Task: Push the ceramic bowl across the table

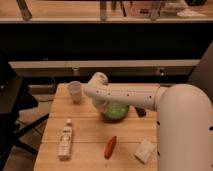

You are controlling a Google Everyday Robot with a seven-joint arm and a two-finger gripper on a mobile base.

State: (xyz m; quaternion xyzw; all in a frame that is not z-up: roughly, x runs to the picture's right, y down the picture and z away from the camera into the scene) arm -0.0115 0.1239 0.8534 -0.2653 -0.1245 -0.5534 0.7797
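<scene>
The ceramic bowl (116, 111), dark green and round, sits near the middle of the light wooden table (90, 125). My white arm reaches in from the right and crosses over the bowl's far side. The gripper (100, 101) hangs down from the bent wrist at the bowl's left far rim, close against it. The arm hides the bowl's top and the point where they meet.
A small whitish cup (75, 91) stands at the table's far left, just left of the wrist. A white bottle (65, 139) lies at the front left, a red pepper-like thing (110, 146) at the front middle, and a pale packet (145, 150) at the front right. A dark object (140, 111) lies right of the bowl.
</scene>
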